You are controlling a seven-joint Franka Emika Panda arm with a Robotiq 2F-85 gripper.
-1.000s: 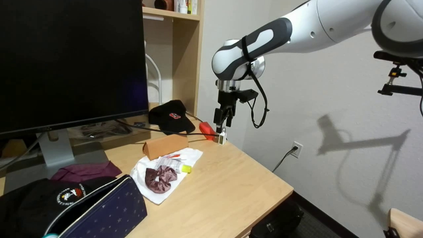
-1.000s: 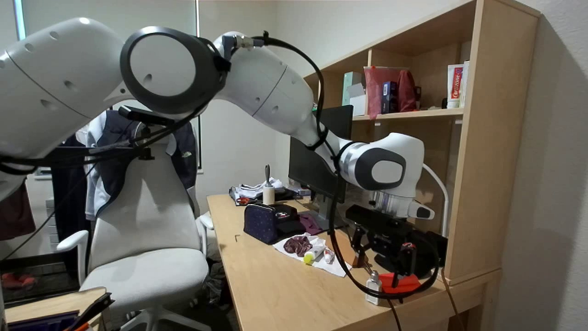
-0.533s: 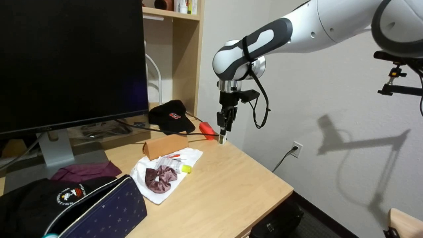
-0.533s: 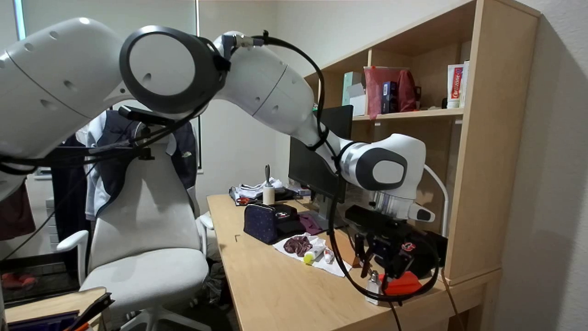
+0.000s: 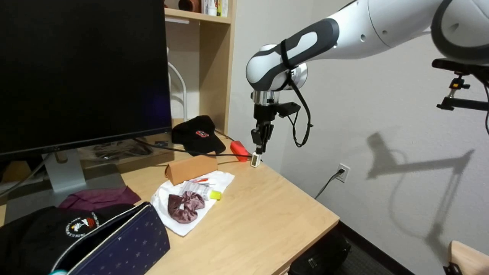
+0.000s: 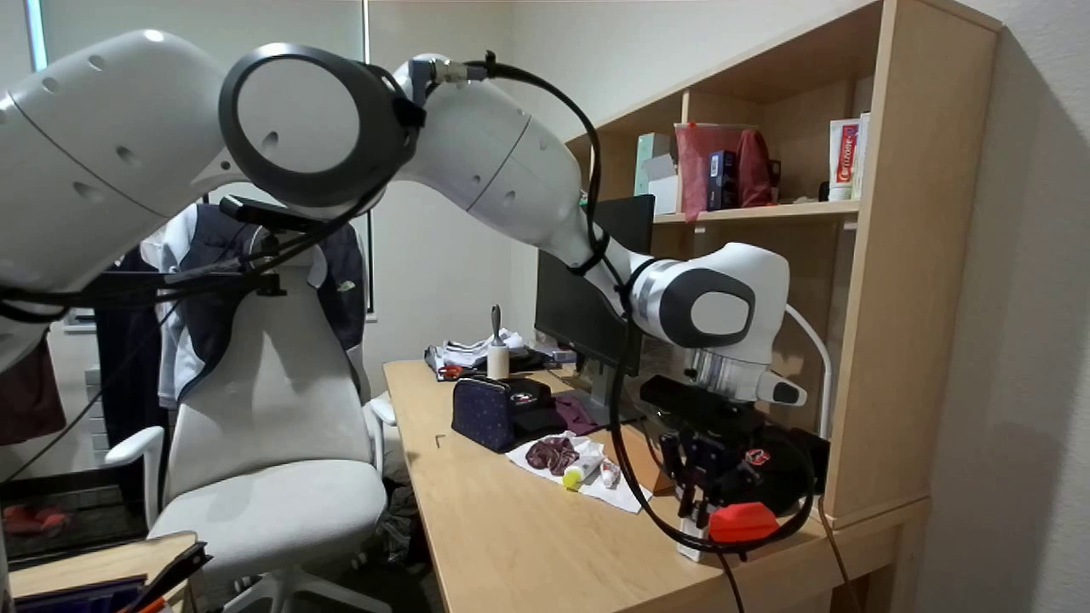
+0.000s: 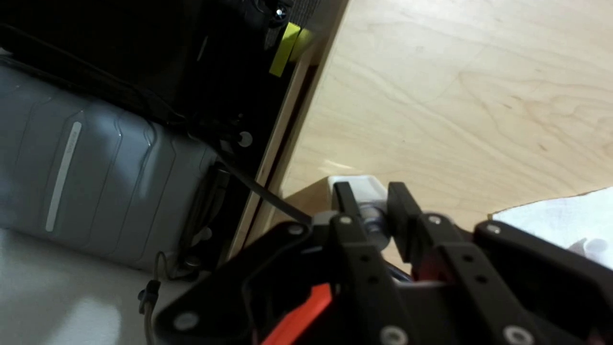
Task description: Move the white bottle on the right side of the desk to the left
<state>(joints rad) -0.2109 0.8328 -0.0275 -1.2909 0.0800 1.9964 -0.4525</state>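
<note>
The white bottle (image 5: pixel 255 160) was near the edge of the desk (image 5: pixel 275 217), leaning slightly in an exterior view; whether its base touched the wood, I could not tell. The gripper (image 7: pixel 371 196) was closed around its top: in the wrist view the two fingers (image 7: pixel 402 206) stood one on each side of the clear neck. Just beside the bottle lay one red case (image 6: pixel 742 521), and one black cable (image 7: pixel 273 199) passed near it. Further along was one tan case (image 5: pixel 193 168), next to one white cloth (image 5: pixel 225 181). On this cloth I counted one scrunchie (image 5: pixel 186 207), one yellow-capped tube (image 5: pixel 196 190) with print too small to be read, and one red and white thing (image 6: pixel 610 473). There was also one black cap (image 5: pixel 198 139) with a red emblem, and one black item (image 5: pixel 34 229) with a round emblem, its letters not readable. One navy pouch (image 5: pixel 126 244) with stars stood by that item, and one monitor (image 5: pixel 84 68) behind it. On the shelf (image 6: pixel 915 255) was one white tube (image 6: pixel 843 157), its red label bearing white letters which I could not read with certainty. In the wrist view, one grey suitcase (image 7: pixel 96 158) carried one narrow plate with tiny letters, too small for reading.
</note>
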